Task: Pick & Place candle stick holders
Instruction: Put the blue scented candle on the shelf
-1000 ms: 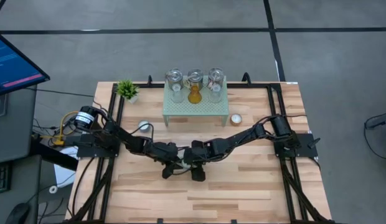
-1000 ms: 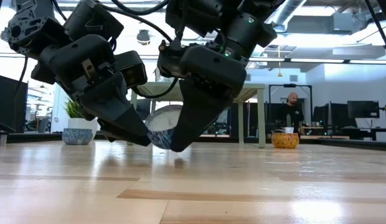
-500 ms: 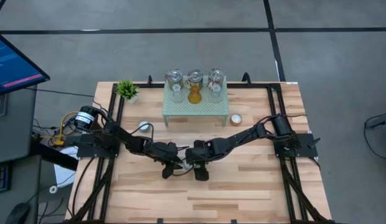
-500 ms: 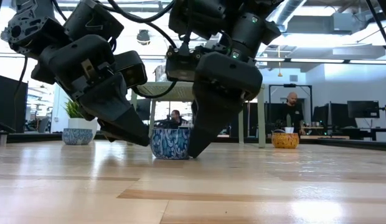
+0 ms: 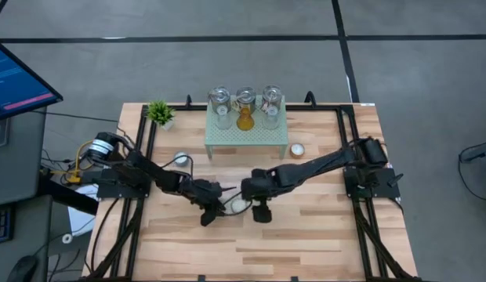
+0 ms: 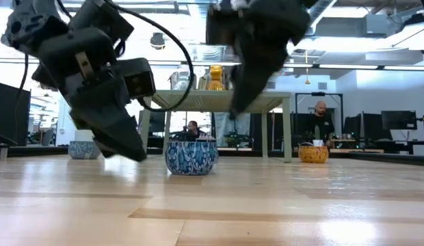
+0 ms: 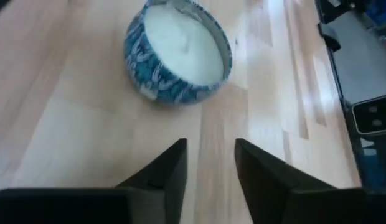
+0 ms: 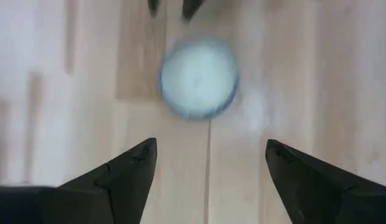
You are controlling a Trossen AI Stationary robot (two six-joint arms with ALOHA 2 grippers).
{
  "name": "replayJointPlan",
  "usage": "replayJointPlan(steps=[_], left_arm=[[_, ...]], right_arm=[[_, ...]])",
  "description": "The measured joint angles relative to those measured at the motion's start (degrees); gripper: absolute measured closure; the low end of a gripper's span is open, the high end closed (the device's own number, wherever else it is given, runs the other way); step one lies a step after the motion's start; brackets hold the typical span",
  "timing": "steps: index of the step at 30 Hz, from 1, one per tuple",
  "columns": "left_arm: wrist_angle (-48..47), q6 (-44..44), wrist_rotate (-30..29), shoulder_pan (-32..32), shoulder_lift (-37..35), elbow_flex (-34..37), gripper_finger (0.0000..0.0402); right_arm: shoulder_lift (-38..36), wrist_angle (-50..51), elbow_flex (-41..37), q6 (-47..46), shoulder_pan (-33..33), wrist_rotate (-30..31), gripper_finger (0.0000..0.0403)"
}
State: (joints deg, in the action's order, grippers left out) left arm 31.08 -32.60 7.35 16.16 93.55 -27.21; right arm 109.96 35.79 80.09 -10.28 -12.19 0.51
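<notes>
Now you have a small round candle tin (image 6: 191,156) standing upright on the bare wooden bench (image 5: 306,235), just below the centre of the high view. Its wall carries a blue-and-white swirl pattern, and its top is filled level with pale white wax, as your left wrist view shows (image 7: 178,51). From above it reads as a small pale disc (image 5: 239,205) between your two tools.

Your left tool (image 5: 212,213) sits just left of the tin, low over the bench, its fingers (image 7: 163,174) narrowly parted and holding nothing; the tin lies apart from them, a little ahead. Your right tool (image 5: 260,210) hangs just right of the tin, lifted clear of it, with its fingers (image 8: 127,168) spread wide and empty; in its wrist view the tin (image 8: 198,77) shows blurred between them and farther off.

At the upper centre of the high view, a pale green mesh stand (image 5: 247,138) carries three silvery glass jars (image 5: 219,103) with an amber cup (image 5: 244,119) among them. An orange tealight cup (image 5: 296,150) rests on the bench just right of the stand, a blue-and-white one (image 5: 180,159) to its left, and a small green potted plant (image 5: 160,113) stands at the bench's upper left corner.
</notes>
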Motion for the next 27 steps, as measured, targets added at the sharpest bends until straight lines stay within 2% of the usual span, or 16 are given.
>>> replayJointPlan(steps=[3,6,7,13,16,18,22,27], left_arm=[[-6.31,-0.44,-0.67,0.49,-7.44,0.56,0.0313],[-13.35,0.8,-3.37,1.19,-19.31,0.93,0.038],[-15.2,1.02,-5.04,1.53,-23.42,0.87,0.0389],[-28.73,2.27,-18.41,4.52,-51.07,0.85,0.0398],[-30.84,5.55,-25.33,7.02,-62.32,0.86,0.0399],[-31.42,8.83,-27.81,8.27,-68.47,0.86,0.0399],[-30.89,13.15,-29.83,9.75,-77.14,0.71,0.0399],[-32.23,16.23,-29.84,10.21,-81.66,0.87,0.0399]], right_arm=[[-3.68,-0.54,0.09,-1.85,0.55,3.77,0.0112],[-5.28,-4.18,0.1,-4.26,1.58,6.9,0.012],[-5.14,-5.99,0.2,-4.64,1.97,6.92,0.0123],[-0.93,-12.41,-0.02,-6.29,3.58,5.11,0.0132],[1.94,-13.2,-0.22,-6.91,3.6,2.59,0.0133],[3.87,-16.31,0.21,-7.01,3.48,0.64,0.0133],[5.71,-15.85,0.07,-7.21,3.13,-1.14,0.0133],[5.69,-15.43,0.09,-6.48,3.62,-0.7,0.0134]])
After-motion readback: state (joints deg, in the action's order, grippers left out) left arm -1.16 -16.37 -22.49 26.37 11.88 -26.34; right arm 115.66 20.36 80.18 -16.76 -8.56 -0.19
